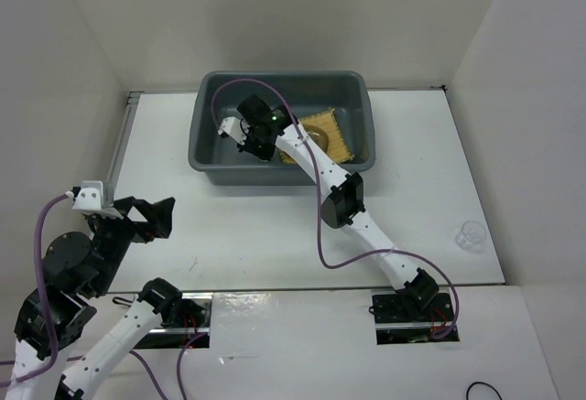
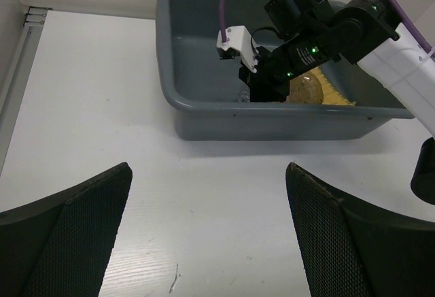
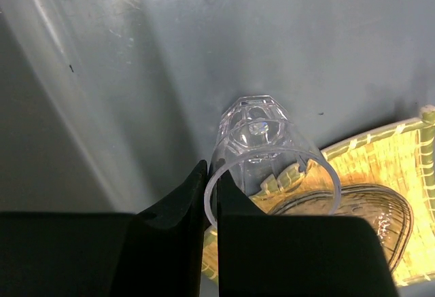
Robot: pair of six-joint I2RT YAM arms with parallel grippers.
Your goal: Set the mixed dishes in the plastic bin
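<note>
The dark grey plastic bin [image 1: 203, 135] stands at the back of the table. Inside it lies the yellow woven mat [image 1: 341, 136] with a clear glass saucer [image 3: 370, 219] on it. My right gripper [image 1: 245, 137] reaches down into the bin's left half. In the right wrist view it [image 3: 211, 188] is shut on the rim of a tiny clear cup [image 3: 265, 144], held just above the bin floor [image 3: 204, 52] beside the mat [image 3: 408, 175]. Another clear cup [image 1: 472, 233] stands on the table at the right. My left gripper [image 2: 207, 222] is open and empty over the table, near the bin [image 2: 204, 73].
White walls enclose the table on the left, back and right. A metal rail [image 1: 122, 135] runs along the table's left edge. Purple cables loop from both arms.
</note>
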